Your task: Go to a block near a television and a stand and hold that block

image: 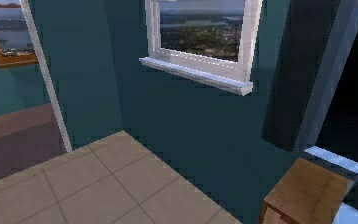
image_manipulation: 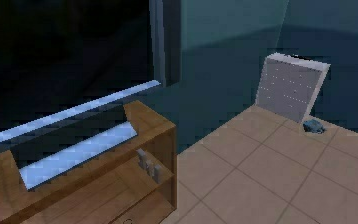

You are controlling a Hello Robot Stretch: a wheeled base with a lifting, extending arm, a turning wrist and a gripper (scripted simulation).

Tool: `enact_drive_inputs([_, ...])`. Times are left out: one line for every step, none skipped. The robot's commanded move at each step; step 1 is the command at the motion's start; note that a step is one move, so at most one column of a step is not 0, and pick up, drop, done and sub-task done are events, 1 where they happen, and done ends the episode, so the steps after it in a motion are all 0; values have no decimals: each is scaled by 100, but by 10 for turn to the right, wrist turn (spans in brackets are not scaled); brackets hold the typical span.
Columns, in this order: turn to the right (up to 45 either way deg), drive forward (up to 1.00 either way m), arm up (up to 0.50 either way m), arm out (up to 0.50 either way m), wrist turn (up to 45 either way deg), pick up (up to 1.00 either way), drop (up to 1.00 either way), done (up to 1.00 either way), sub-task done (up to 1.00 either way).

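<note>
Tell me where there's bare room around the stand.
Bare tiled floor lies between the wooden stand and the pale ribbed box; more below the window. Crowded: the stand's top, taken by the television, and its shelf, which holds small things.

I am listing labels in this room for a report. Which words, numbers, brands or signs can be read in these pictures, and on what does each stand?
None: no text can be read in either view.
The television has a dark screen without letters.
The wooden stand bears no label.
The white box carries no legible mark.
The framed picture has no writing that can be made out.
</note>
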Motion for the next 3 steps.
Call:
enact_drive_inputs([0, 0, 0, 50, 0, 0, 0, 0, 0])
enact_drive_inputs([0, 0, 0, 0, 450, 0, 0, 0, 0])
enact_drive_inputs([0, 0, 0, 0, 450, 0, 0, 0, 0])
